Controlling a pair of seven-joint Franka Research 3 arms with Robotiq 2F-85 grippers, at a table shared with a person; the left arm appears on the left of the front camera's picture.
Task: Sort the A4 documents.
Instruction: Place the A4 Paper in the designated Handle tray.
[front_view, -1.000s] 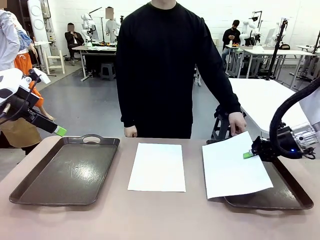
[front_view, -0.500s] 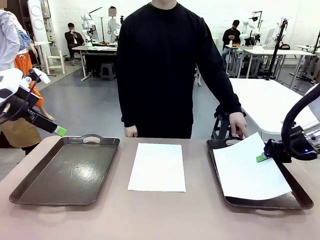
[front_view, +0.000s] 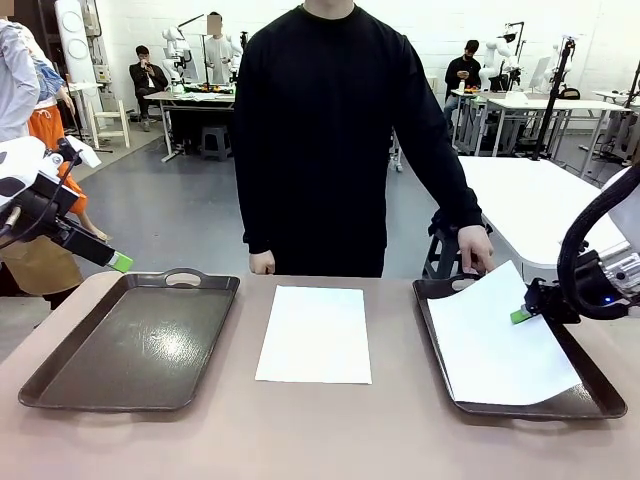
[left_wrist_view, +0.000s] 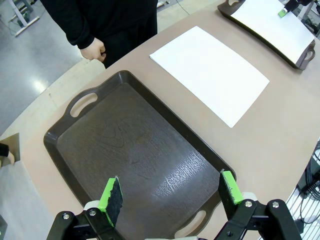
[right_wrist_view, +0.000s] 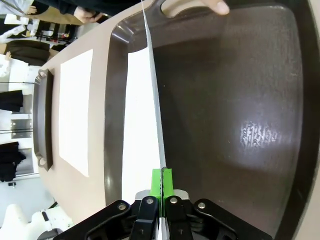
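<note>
Right wrist view: right gripper (right_wrist_view: 161, 173) clamps thin white sheet (right_wrist_view: 140, 115) edge-on between its pads. Left gripper (left_wrist_view: 170, 186) agape over grainy brown tray (left_wrist_view: 125, 150).

Seemingly a lab or workshop hall: rows of white worktables (front_view: 520, 200), grey floor (front_view: 180, 215), people (front_view: 148, 72) at benches.

Thin white paper sheet (front_view: 500, 345) blankets the right-hand dark brown handled tray (front_view: 603, 388), and most of its floor is hidden. From the left wrist, that tray runs off the top edge. Right wrist: sheet turned edge-on in the right gripper (right_wrist_view: 161, 172), its face barely readable, and the person's fingertip (right_wrist_view: 218, 6) is clipped at the top.
</note>
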